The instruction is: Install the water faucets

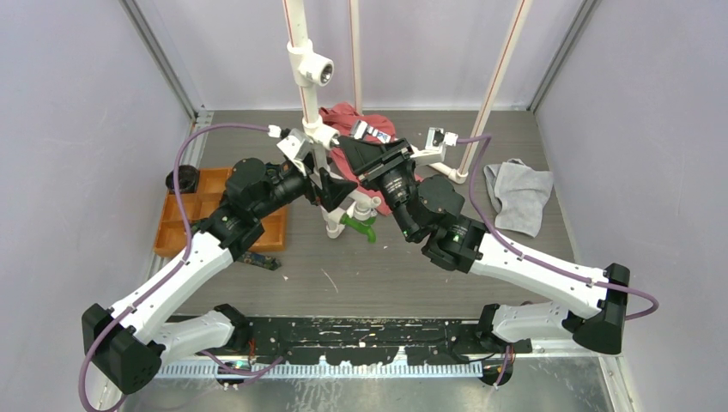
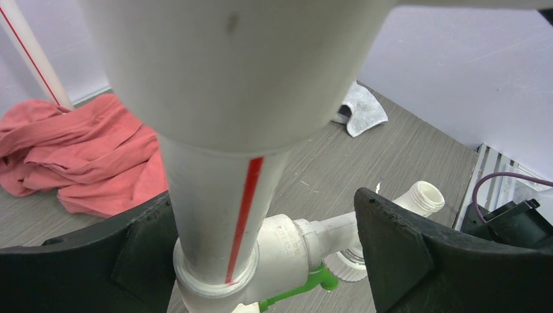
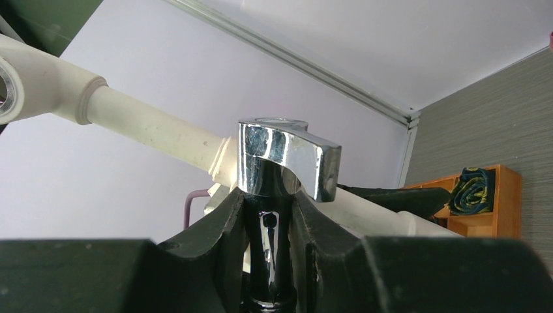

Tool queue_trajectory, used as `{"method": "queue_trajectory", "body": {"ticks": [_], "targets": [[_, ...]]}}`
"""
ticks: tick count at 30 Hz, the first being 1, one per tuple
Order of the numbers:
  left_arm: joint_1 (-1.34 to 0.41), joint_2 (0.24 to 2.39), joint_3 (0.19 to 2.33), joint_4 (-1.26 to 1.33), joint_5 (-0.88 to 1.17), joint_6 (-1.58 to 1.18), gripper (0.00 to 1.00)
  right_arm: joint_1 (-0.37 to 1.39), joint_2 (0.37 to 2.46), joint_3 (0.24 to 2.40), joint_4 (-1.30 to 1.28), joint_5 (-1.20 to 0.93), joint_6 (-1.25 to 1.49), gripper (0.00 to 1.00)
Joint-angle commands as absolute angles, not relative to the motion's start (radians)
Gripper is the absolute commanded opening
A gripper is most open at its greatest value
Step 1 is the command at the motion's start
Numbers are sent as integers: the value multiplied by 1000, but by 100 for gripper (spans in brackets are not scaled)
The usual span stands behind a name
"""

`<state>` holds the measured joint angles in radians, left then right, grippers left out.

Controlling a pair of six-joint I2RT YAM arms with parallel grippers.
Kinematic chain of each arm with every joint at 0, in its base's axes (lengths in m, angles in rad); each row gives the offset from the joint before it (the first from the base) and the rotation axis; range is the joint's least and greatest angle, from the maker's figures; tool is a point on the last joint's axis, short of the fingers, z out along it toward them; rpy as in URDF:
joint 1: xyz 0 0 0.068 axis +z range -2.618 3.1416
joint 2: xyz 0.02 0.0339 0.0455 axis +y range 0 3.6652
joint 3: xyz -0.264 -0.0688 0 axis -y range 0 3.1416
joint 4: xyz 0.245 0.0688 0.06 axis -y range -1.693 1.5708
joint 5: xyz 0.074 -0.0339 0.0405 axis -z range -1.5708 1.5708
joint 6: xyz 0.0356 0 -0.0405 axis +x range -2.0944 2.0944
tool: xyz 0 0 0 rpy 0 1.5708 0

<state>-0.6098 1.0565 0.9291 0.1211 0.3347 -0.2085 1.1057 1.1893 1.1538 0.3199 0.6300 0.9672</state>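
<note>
My right gripper (image 3: 270, 215) is clenching the silver faucet (image 3: 287, 156) close in front of the white pipe (image 3: 150, 127), my left gripper (image 2: 264, 208) is straddling that pipe unclenched, so I am risking cross-threading if the unbraced pipe swings aside.

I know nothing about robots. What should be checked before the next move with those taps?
1. Silver tap gripped in right tool: ok.
2. Left tool clamped on white pipe: not ok, a gap shows beside one finger.
3. Open fitting free for the tap: ok.
4. Tap lined up with a fitting: cannot tell.
5. Green tap fully screwed in: cannot tell.
</note>
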Motion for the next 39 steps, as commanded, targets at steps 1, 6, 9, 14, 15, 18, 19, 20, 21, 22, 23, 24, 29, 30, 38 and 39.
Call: {"method": "queue_trajectory", "body": {"ticks": [1,6,9,14,15,18,19,20,21,22,23,24,29,30,38,39], "targets": [[-660,1083,977,123,407,-230,93,1119,1211,1131,219,556,968,1],[-672,1090,982,120,394,-228,92,1119,1230,1182,127,555,1006,0],[-687,1096,986,120,389,-224,93,1118,1240,1212,67,560,1050,0],[-699,1101,988,121,384,-220,93,1118,1228,1199,67,575,1122,0],[-699,1103,988,121,384,-218,92,1119,1226,1197,65,575,1144,0],[-701,1103,986,121,384,-218,93,1118,1217,1179,65,573,1216,0],[-701,1104,987,121,384,-218,93,1119,1214,1169,72,567,1241,0],[-702,1106,987,121,384,-218,93,1118,1214,1164,73,561,1267,0],[-702,1108,986,122,384,-220,93,1117,1214,1163,71,554,1290,0],[-703,1111,988,121,381,-221,93,1114,1212,1159,73,546,1315,0],[-705,1113,988,121,381,-221,93,1112,1213,1158,79,540,1329,0],[-708,1117,990,122,380,-223,93,1111,1214,1161,75,533,1347,0],[-715,1119,991,126,375,-224,93,1093,1205,1150,77,506,1461,0],[-715,1119,991,126,372,-223,93,1091,1200,1150,76,506,1478,0],[-717,1118,991,125,366,-219,93,1077,1182,1129,52,476,1562,0],[-717,1116,990,124,365,-219,93,1073,1183,1127,51,468,1570,0]]}}
